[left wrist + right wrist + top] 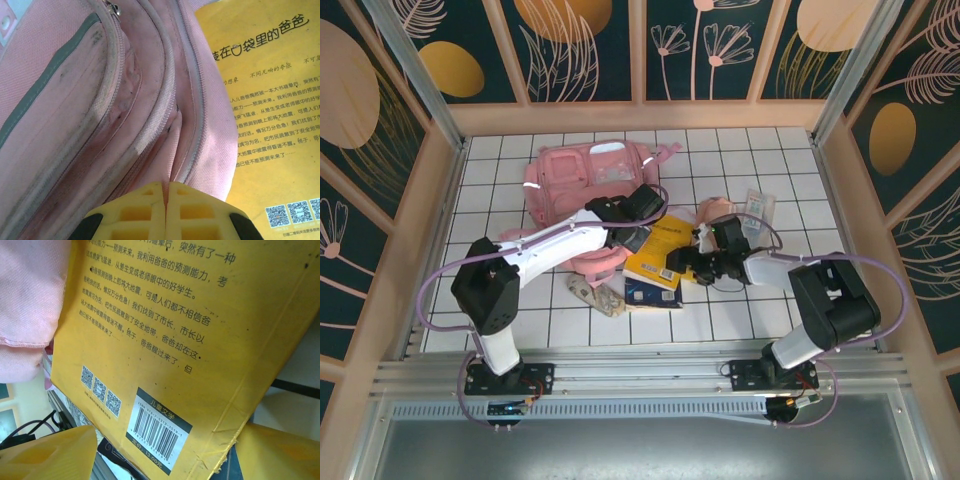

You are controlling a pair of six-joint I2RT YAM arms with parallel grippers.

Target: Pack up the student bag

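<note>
The student bag (582, 178) is a large pink backpack lying at the back left of the tiled table. In the left wrist view its zip pockets and seams (100, 100) run close up to the camera. My left gripper (634, 230) is at the bag's near right edge, and its yellow fingers (167, 186) are shut on a fold of the pink fabric. A yellow book (660, 252) lies tilted against the bag, back cover and barcode (157, 432) facing my right wrist. My right gripper (684, 262) is open at the book's near corner, its fingers (55, 455) spread either side.
A dark blue book (650, 293) lies under the yellow one. A patterned pouch (600, 295) sits in front of the bag. A peach-pink pouch (715, 210) and a clear packet (756, 212) lie behind my right arm. Wooden walls ring the table.
</note>
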